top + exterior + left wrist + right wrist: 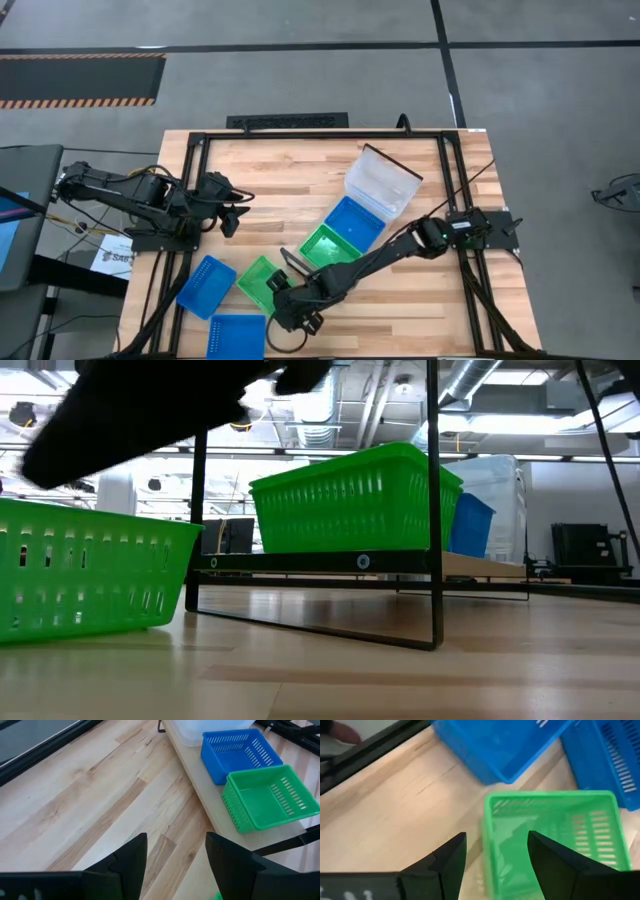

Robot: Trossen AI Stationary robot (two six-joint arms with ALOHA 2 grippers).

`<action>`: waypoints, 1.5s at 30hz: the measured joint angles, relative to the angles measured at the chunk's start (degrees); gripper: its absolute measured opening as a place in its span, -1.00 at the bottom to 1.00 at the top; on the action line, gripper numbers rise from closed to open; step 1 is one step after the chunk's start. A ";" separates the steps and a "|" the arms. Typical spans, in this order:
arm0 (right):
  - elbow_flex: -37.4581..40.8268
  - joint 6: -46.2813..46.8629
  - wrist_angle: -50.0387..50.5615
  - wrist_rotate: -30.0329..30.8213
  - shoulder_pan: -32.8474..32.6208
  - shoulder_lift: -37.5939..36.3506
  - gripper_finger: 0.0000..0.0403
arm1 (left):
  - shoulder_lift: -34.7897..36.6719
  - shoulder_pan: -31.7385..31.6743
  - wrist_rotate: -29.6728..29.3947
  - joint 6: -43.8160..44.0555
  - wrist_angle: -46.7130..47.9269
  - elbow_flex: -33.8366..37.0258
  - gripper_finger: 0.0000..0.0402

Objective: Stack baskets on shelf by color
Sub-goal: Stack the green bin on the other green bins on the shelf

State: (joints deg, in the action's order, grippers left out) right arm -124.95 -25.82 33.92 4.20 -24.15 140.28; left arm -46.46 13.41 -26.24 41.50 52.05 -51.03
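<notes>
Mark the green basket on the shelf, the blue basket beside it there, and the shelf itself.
Green perforated plastic basket (270,795): left wrist view, inside floor.
Blue perforated plastic basket (237,751): left wrist view, inside floor.
Light-wood shelf board (200,785): left wrist view, bare top.

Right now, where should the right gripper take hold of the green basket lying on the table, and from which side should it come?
Grip a thin rim wall of the green basket, coming from above. It sits upright, open side up, so one finger can go inside and one outside. The right gripper, open, hovers over the wall facing away from the blue baskets, which looks like the easiest one. The left gripper waits apart.
</notes>
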 joint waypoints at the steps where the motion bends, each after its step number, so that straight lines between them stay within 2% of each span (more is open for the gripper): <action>1: -0.08 -0.17 -0.73 0.07 0.01 0.53 0.16 | -0.02 0.01 0.02 0.01 0.00 0.00 -0.06; 10: -0.04 -1.62 2.04 0.62 0.21 0.78 0.14 | -0.03 0.00 -0.02 0.04 -0.06 0.00 -0.06; 18: -0.04 -3.57 4.38 0.47 0.23 0.78 -0.02 | -0.02 0.00 -0.06 -0.33 -0.04 0.00 -0.06; 23: -0.04 -3.80 4.81 1.35 0.21 0.78 -0.23 | -0.02 0.00 -0.09 -0.35 -0.04 0.00 -0.06; 33: -0.04 -4.86 4.64 2.34 0.21 0.78 -0.91 | -0.02 0.00 -0.83 -0.35 -0.04 -0.02 -0.06; 39: -0.18 -5.04 4.79 7.42 -0.01 0.78 -0.95 | -0.02 0.00 -1.20 -0.35 -0.04 -0.01 -0.06; 45: -5.39 -7.06 5.85 11.12 -0.38 0.70 -0.98 | -0.02 0.02 -1.18 -0.35 -0.04 0.00 -0.06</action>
State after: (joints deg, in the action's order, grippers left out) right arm -130.33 -32.88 39.77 15.32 -24.53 140.98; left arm -46.48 13.43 -27.42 41.15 52.02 -51.03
